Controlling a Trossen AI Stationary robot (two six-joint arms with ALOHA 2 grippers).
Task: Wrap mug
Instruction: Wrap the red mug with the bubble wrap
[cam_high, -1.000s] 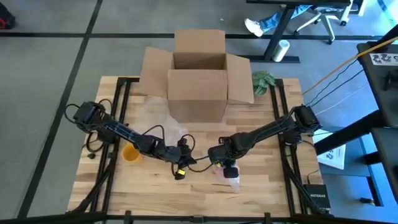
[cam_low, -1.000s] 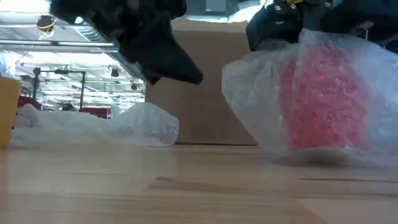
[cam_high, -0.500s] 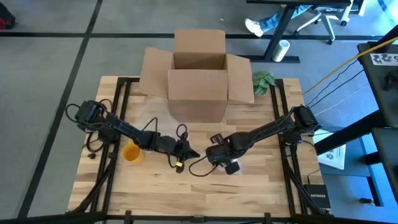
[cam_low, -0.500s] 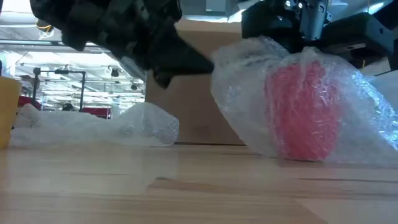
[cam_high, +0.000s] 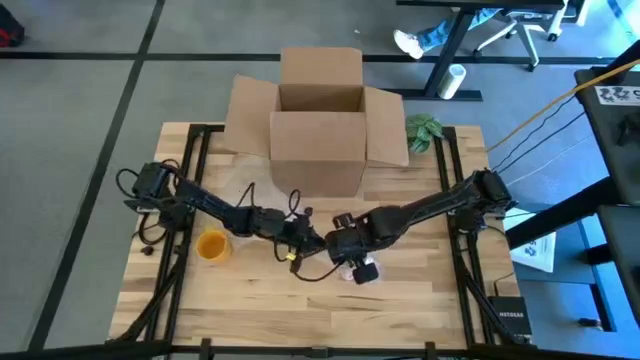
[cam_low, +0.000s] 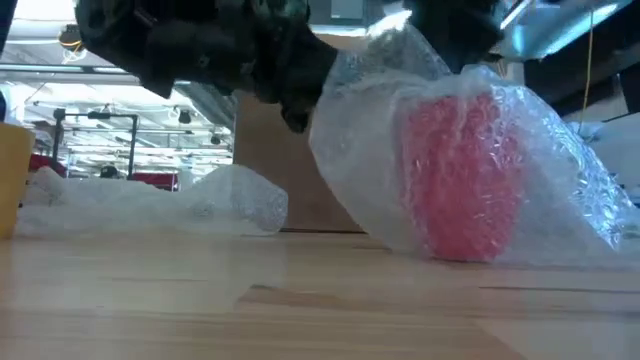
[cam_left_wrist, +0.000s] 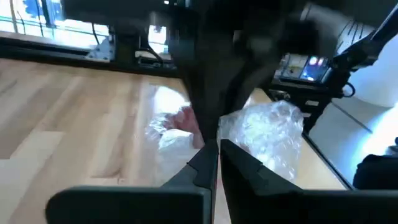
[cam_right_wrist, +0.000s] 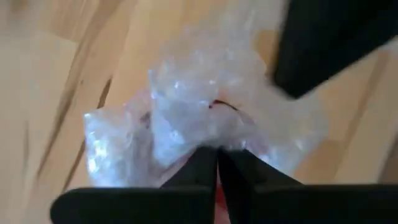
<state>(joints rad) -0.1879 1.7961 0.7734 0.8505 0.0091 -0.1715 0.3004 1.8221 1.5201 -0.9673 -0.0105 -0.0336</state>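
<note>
Red mug upright on bench, near front centre, swathed in bubble wrap. Right end effector above mug, fingers closed on gathered wrap. Left end effector just beside mug, fingers together, seemingly pinching a fold of wrap, though contact blurred. Second wrap sheet lying flat beside a yellow cup. Open cardboard box at bench rear.
</note>
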